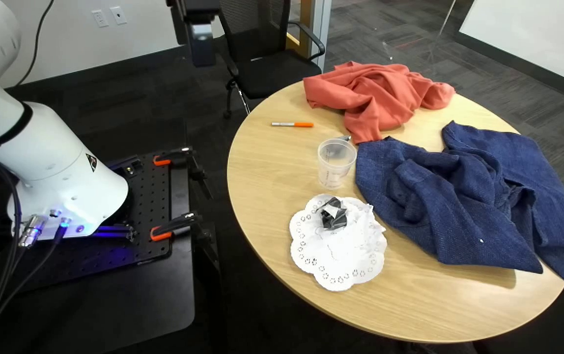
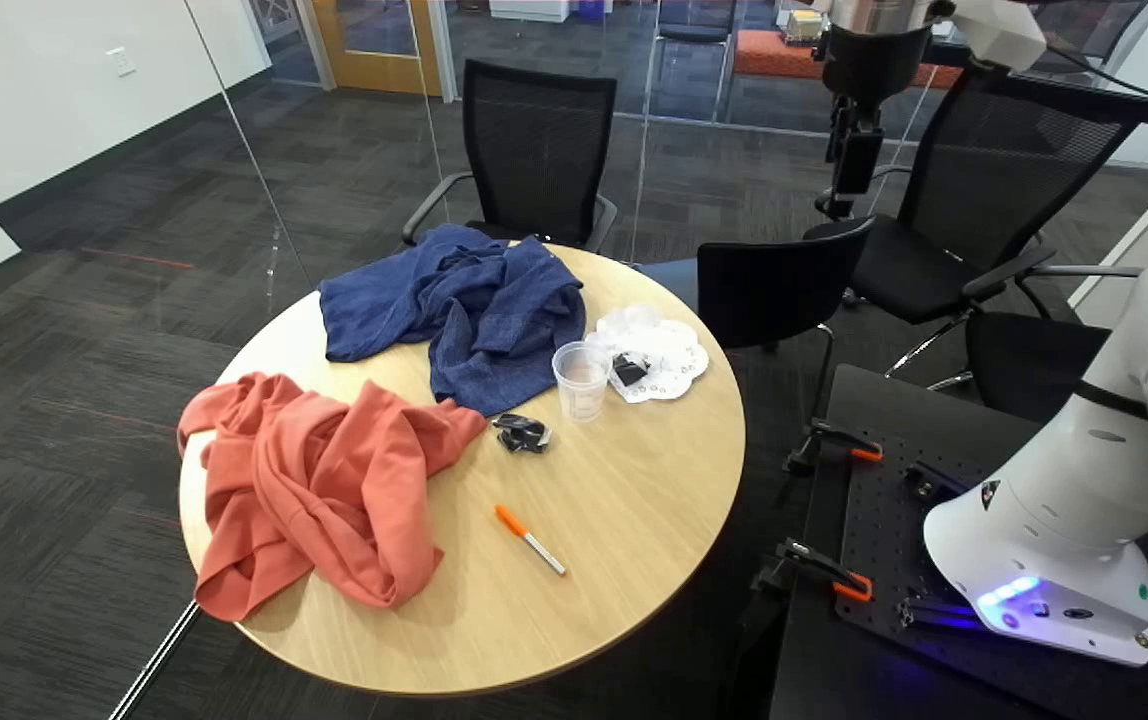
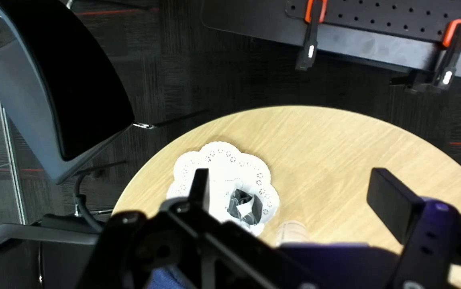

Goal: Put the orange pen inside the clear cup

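The orange pen lies flat on the round table, with an orange part and a white-grey part; it shows in both exterior views (image 1: pixel 293 124) (image 2: pixel 530 540). It is out of sight in the wrist view. The clear cup stands upright on the table, looks empty, and shows in both exterior views (image 1: pixel 333 164) (image 2: pixel 582 382). In the wrist view only part of the cup (image 3: pixel 290 232) shows above the gripper body. My gripper (image 3: pixel 288 176) is open with nothing between its fingers. It hangs high above table level in both exterior views (image 1: pixel 192 46) (image 2: pixel 847 185), apart from pen and cup.
A white doily (image 1: pixel 341 260) with a crumpled black wrapper (image 1: pixel 333 214) lies near the cup. Another black wrapper (image 2: pixel 521 433) lies between cup and red cloth (image 2: pixel 334 490). A blue cloth (image 1: pixel 459 196) lies beside the cup. Chairs (image 2: pixel 539 150) stand around the table (image 2: pixel 624 540).
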Robot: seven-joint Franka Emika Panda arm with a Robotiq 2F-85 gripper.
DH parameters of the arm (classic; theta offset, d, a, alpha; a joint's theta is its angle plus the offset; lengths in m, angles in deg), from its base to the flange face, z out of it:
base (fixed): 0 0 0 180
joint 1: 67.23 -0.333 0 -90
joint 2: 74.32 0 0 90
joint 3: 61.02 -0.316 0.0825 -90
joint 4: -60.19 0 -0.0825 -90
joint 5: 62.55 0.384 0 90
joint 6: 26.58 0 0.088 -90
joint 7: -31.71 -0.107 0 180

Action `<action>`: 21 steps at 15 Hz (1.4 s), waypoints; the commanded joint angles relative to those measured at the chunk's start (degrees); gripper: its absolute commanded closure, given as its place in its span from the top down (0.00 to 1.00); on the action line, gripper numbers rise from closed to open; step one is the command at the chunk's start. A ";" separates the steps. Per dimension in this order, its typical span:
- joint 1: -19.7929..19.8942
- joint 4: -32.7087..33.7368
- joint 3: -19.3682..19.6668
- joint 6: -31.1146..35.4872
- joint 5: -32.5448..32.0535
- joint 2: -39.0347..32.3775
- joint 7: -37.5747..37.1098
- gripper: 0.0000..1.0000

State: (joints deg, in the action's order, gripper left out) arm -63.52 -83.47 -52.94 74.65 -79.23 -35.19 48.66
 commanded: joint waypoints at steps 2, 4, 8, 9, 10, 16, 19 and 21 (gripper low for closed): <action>-2.38 -1.16 -1.58 7.06 9.16 -4.46 -9.42 1.00; -3.09 -2.46 -2.82 11.63 14.07 -6.51 -13.23 1.00; -4.66 -6.11 -6.55 22.68 21.46 -10.17 -19.22 1.00; -5.14 -6.96 -7.61 25.54 22.91 -11.14 -20.50 1.00; -5.62 -7.67 -8.71 28.37 24.11 -12.29 -21.96 1.00; -7.42 -8.92 -12.28 33.64 24.44 -15.88 -24.30 1.00; -8.02 -8.92 -12.95 33.87 24.43 -17.03 -24.39 1.00; -8.01 -8.92 -12.91 33.88 24.43 -17.02 -24.38 1.00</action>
State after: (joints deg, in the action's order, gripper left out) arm -71.42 -92.45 -65.98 108.65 -54.71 -52.24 24.32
